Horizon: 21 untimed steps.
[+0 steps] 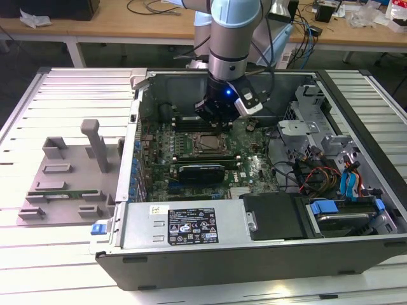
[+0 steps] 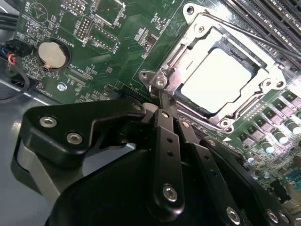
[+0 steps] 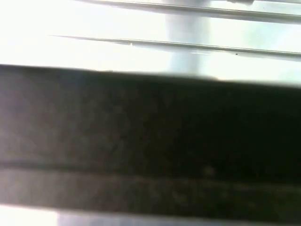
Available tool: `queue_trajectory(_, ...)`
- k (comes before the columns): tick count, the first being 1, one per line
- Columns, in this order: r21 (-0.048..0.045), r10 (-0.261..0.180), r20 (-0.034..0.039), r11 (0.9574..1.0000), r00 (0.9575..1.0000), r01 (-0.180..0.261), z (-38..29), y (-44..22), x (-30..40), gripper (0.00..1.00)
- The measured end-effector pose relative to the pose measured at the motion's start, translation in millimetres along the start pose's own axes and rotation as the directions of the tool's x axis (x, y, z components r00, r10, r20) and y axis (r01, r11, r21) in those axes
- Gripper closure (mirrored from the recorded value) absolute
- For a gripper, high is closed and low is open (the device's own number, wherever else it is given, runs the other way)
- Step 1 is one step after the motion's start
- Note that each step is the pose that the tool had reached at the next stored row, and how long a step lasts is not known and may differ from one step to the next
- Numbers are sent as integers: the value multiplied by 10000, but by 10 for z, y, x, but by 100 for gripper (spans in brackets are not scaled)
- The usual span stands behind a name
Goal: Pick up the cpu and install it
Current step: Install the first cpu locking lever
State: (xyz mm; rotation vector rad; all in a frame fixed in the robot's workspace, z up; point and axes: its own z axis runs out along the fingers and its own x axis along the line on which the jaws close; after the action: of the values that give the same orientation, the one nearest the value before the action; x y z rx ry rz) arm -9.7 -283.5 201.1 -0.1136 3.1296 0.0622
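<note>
The cpu [image 2: 216,80] lies flat in the motherboard socket, its pale silver top facing up inside the metal frame [image 2: 197,35]. In the exterior view the cpu [image 1: 206,143] sits mid-board inside the open computer case [image 1: 191,254]. My gripper [image 2: 161,96] is shut, with nothing seen between its black fingers [image 2: 165,141]. Their tips meet at the socket frame's corner, beside the cpu and not on it. In the exterior view the gripper [image 1: 215,122] hangs just above the socket's far edge.
A grey fixture [image 1: 63,184] on the exterior view's left carries a long green memory stick [image 1: 63,193]. Around the socket are memory slots [image 2: 277,19], a coin battery [image 2: 51,54] and a black card [image 1: 200,171]. Drive cages and cables [image 1: 331,171] crowd the right side.
</note>
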Motion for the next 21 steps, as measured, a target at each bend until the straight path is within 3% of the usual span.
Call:
queue_trajectory(2, -10, -2, 19, 10000, 10000, 2, -33, 4, -3, 89)
queue_trajectory(3, 2, -1, 5, 10000, 10000, 1, -109, 4, -1, 89)
queue_trajectory(5, 15, 0, 4, 10000, 10000, 0, -159, 0, -1, 89)
queue_trajectory(9, 100, -2, 5, 10000, 10000, 2, -182, -164, 17, 89)
queue_trajectory(12, 119, 0, 3, 9999, 10000, 0, -186, -240, 23, 89)
queue_trajectory(14, 132, -2, 3, 9999, 10000, 2, -194, -338, 30, 89)
queue_trajectory(17, 161, 0, 1, 9999, 10000, 0, -288, -355, 31, 89)
queue_trajectory(20, 172, -1, 1, 9999, 10000, 1, -464, -352, 29, 89)
queue_trajectory(21, 171, -1, 2, 9999, 10000, 1, -473, -351, 29, 89)
